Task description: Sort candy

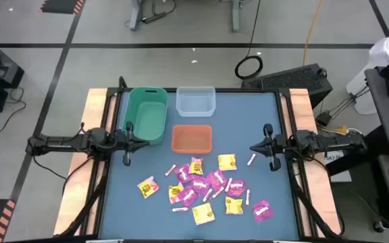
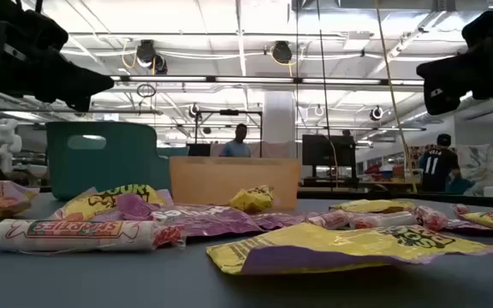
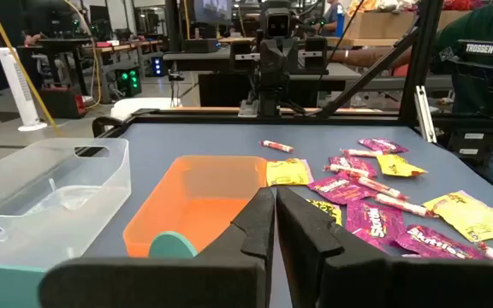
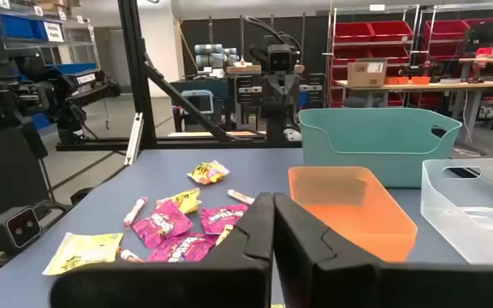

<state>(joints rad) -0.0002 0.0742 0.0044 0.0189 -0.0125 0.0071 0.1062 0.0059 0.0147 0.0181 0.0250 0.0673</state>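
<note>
Your left gripper [image 1: 127, 143] is hanging with its fingers [image 3: 259, 224] pressed together and empty, just beside the teal bin [image 1: 147, 115]. From those fingertips the candy pile [image 1: 204, 189] is lying forward and across the blue table [image 1: 113, 202], past the orange bin [image 1: 192, 138]; the nearest piece is a pale stick, lying at the edge of the heap. The clear bin [image 1: 195, 101] is sitting beyond the orange one.

Your right gripper [image 1: 270, 147] is waiting at the opposite edge, fingers [image 4: 262, 224] likewise closed on nothing. A lone pale stick [image 1: 252, 159] is lying just beside its tips, long axis running roughly across the line to the bins, so the right arm looks nearer to a clean single pick.

You are looking at three bins. I count about six yellow packets and roughly seven magenta ones, with some six sticks; overlap in the heap is making exact totals uncertain. No candy is visibly in any bin, so sorting appears not yet begun.
</note>
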